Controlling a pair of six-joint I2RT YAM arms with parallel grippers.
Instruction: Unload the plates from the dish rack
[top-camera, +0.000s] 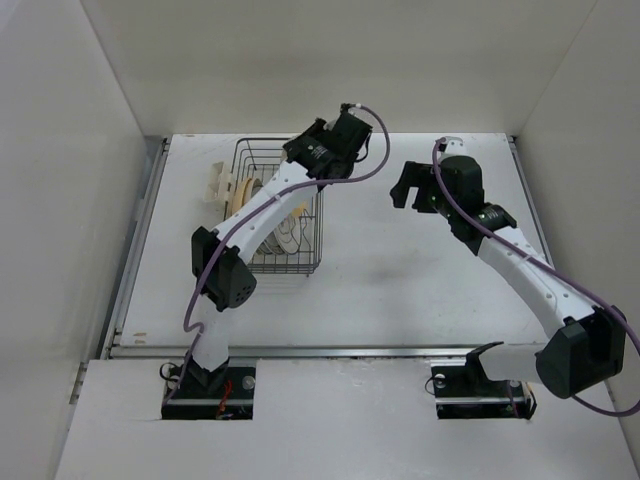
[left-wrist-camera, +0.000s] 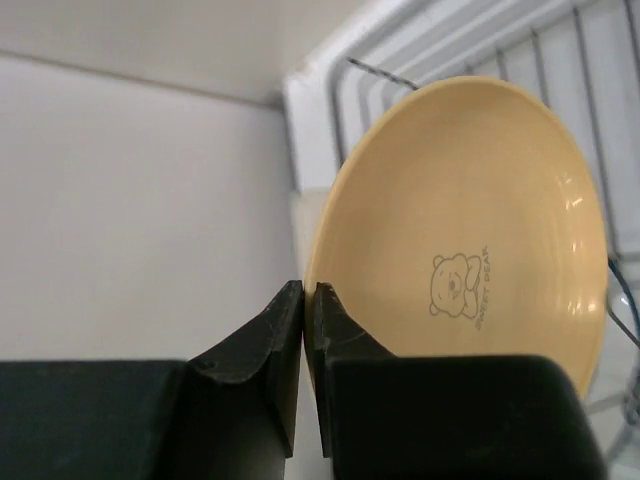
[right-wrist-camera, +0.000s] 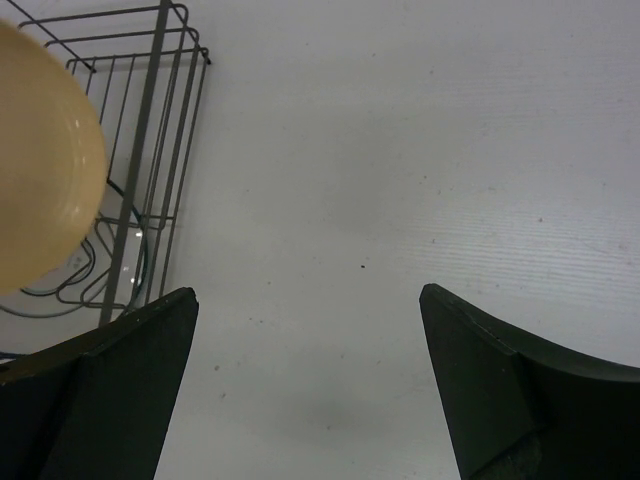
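Observation:
The left wrist view is filled by a tan plate (left-wrist-camera: 460, 230) with a small bear motif, standing on edge. My left gripper (left-wrist-camera: 310, 292) is shut on its rim, one finger on each face. The same plate (right-wrist-camera: 40, 170) shows at the left of the right wrist view, above the dish rack (right-wrist-camera: 150, 150). From above, the dark wire dish rack (top-camera: 245, 155) sits at the back left under my left arm, with white patterned plates (top-camera: 285, 240) inside. My right gripper (right-wrist-camera: 310, 310) is open over bare table, to the right of the rack (top-camera: 405, 185).
Cream-coloured items (top-camera: 222, 183) stand just outside the rack's left side. White walls close in the table on the left, back and right. A metal rail (top-camera: 330, 350) runs along the table's near edge.

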